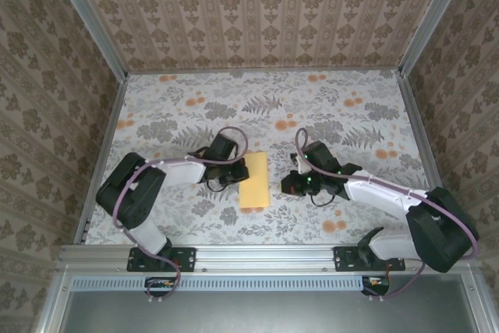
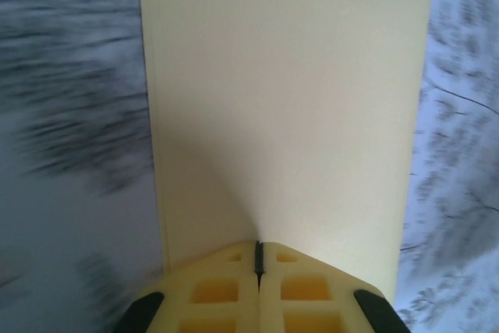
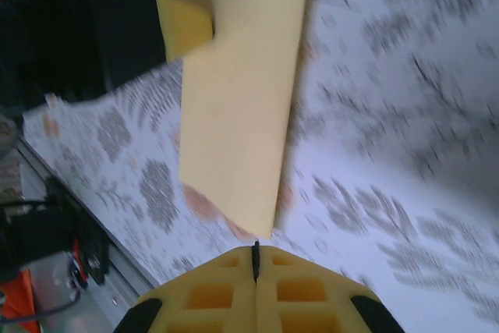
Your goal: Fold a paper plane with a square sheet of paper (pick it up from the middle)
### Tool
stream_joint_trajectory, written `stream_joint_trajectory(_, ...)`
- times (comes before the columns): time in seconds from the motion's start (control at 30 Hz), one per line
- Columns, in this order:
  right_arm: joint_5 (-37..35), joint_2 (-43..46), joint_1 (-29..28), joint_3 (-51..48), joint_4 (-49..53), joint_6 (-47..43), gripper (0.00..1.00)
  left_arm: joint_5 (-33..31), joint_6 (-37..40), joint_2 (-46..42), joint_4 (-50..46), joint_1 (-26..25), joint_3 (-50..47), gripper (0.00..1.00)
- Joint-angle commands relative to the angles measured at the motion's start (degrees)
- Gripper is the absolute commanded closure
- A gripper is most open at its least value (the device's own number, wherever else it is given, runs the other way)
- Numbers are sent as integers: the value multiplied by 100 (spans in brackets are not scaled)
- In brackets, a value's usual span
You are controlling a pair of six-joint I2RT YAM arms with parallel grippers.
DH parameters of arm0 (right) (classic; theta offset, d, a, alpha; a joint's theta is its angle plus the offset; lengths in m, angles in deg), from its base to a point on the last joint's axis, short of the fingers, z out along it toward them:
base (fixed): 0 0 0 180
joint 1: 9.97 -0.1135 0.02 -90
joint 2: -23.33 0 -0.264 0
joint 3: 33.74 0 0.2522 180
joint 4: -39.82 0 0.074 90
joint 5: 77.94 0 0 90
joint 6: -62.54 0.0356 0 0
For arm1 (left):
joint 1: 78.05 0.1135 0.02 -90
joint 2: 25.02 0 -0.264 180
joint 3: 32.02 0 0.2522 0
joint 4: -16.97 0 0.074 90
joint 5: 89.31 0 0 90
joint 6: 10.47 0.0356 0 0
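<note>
Paper (image 1: pixel 254 181), folded, lies between closed right jaws and left jaws pinching it.

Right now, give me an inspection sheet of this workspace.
Surface: floral-print table cover, flat.
Job's things: pale-yellow sheet of paper, folded to a narrow rectangle, between the grippers.
Clutter: nothing seen.
Grippers: left gripper shut on the sheet's edge; right gripper shut, its tip raised and clear of the sheet.
Cables: purple cables loop over both arms, off the sheet.
Surroundings: patterned walls on three sides; metal rail at the near edge.
</note>
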Motion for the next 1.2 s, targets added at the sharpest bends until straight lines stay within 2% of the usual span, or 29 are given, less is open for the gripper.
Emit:
stream_joint_trajectory(0.0,-130,-794,27,484,-227,114,100,-1222,-297,-390,-1377,83,-422,100)
stream_joint_trajectory(0.1,150,-1582,-21,972,-611,301,100,-1286,-395,-882,-1278,96,-674,99)
stream_joint_trajectory(0.23,346,-2335,-337,1547,-846,514,100,-981,-165,-1237,-1206,150,-631,88)
stream_joint_trajectory(0.33,343,-2587,-551,1755,-906,652,100,-675,44,-1405,-1073,217,-504,81)
stream_joint_trajectory(0.47,365,-2806,-720,1775,-1126,912,100,-212,131,-1404,-789,431,-395,76)
stream_joint_trajectory(0.63,367,-3046,-833,1930,-1059,1003,100,348,126,-1065,-331,705,-327,76)
stream_joint_trajectory(0.77,369,-3240,-860,2109,-826,940,100,798,174,-715,-48,791,-187,80)
stream_joint_trajectory(1.03,98,-3552,-837,2559,-40,409,100,1141,335,-112,142,801,158,87)
stream_joint_trajectory(1.17,109,-3588,-834,2672,41,203,100,1191,344,165,195,798,313,90)
